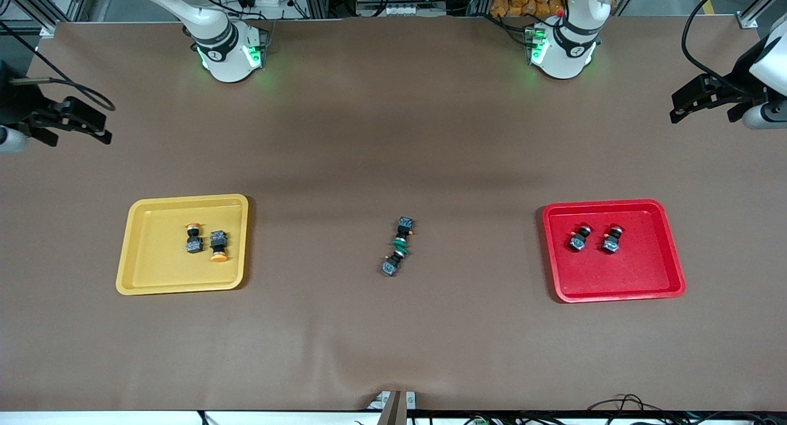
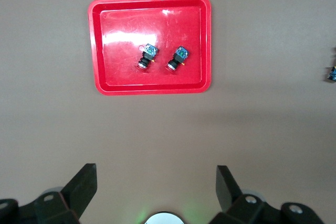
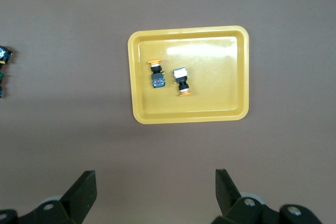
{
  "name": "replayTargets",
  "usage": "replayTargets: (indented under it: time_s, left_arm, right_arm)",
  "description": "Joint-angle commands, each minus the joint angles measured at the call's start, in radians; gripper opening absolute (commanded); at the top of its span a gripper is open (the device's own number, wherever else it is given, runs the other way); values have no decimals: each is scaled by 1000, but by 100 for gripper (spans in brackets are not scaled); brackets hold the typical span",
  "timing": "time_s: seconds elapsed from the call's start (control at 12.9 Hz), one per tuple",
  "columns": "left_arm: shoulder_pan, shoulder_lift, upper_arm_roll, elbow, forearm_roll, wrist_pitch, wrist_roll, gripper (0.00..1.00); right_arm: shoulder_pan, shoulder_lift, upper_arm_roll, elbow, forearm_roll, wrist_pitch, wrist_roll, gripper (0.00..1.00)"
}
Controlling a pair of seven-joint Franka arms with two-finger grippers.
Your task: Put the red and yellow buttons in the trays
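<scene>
Two yellow-capped buttons (image 1: pixel 194 236) (image 1: pixel 217 245) lie in the yellow tray (image 1: pixel 160 271) toward the right arm's end. Two red-capped buttons (image 1: pixel 579 238) (image 1: pixel 613 239) lie in the red tray (image 1: pixel 615 277) toward the left arm's end. My left gripper (image 1: pixel 679 108) is open and empty, high at the table's end, away from the trays. My right gripper (image 1: pixel 101 127) is open and empty at the other end. The left wrist view shows the left gripper (image 2: pixel 156 182), the red tray (image 2: pixel 97 51) and its buttons (image 2: pixel 147 56) (image 2: pixel 179 58). The right wrist view shows the right gripper (image 3: pixel 156 182), the yellow tray (image 3: pixel 135 77) and its buttons (image 3: pixel 156 74) (image 3: pixel 182 81).
Two green-capped buttons (image 1: pixel 404 228) (image 1: pixel 391 263) lie cap to cap on the brown table between the trays. They show at the edges of the left wrist view (image 2: pixel 332 73) and the right wrist view (image 3: pixel 4 54). Cables run along the table's near edge.
</scene>
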Motion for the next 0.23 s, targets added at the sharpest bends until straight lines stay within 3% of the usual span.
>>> replayTargets:
  time_s: [0.0,0.15]
  left_arm:
    - [3,10,-1,25,-11,-21,19,100]
    - [3,10,-1,24,-12,-23,19,100]
  right_arm:
    - [-42,26,9,40,-8,-17,6,100]
    - [-42,34,9,42,-6,-16,6,100]
